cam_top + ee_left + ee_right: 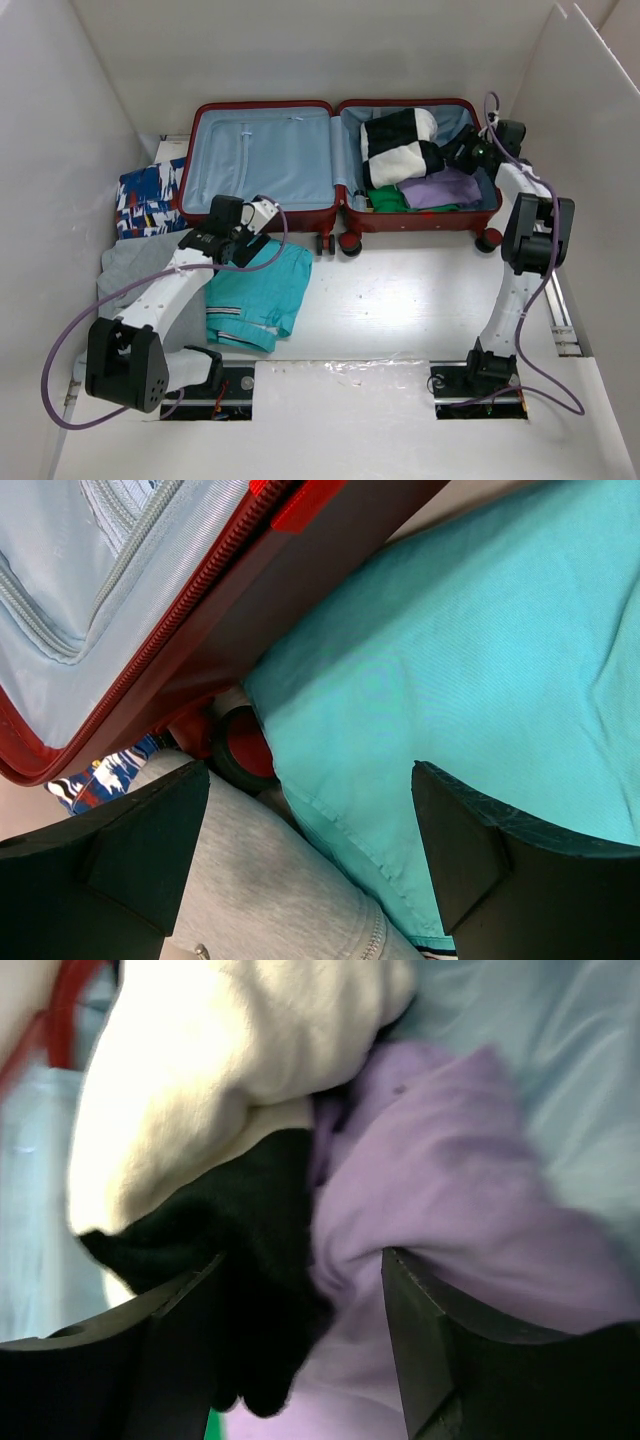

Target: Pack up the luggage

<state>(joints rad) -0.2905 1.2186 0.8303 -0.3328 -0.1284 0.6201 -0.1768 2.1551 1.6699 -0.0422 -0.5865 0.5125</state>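
Top external view puts the luggage [265, 150] at the far side of the table [400, 300], lying open and flat with both halves facing up, which lets me lower clothes straight in. Its left half shows only bare pale blue lining. Its right half carries a black-and-white garment [400, 145] at the far end, a purple garment [440, 187] near and right of it, and a green garment [385, 198] near and left.

My right gripper [462, 152] sits low in that right half, where the black-and-white piece meets the purple one. On the right wrist view its fingers [450, 1360] are spread apart. Black cloth lies against one and purple cloth against the other, and I judge nothing is clamped. I take it to be down here because this is where a piece gets set and settled against its neighbours, so the pile packs close.

My left gripper [262, 215] hangs just near the luggage's left half, fingers wide apart and holding nothing. Its wrist view shows the teal shorts [470, 680] under one finger, a grey garment [270, 880] under the other, and a black wheel [238, 752] at the shell's edge. The wide spread suits taking a thick fold.

A blue patterned garment [148, 195] lies left of the luggage. These three pieces lie on my left arm's side, and I judge they are not yet packed.
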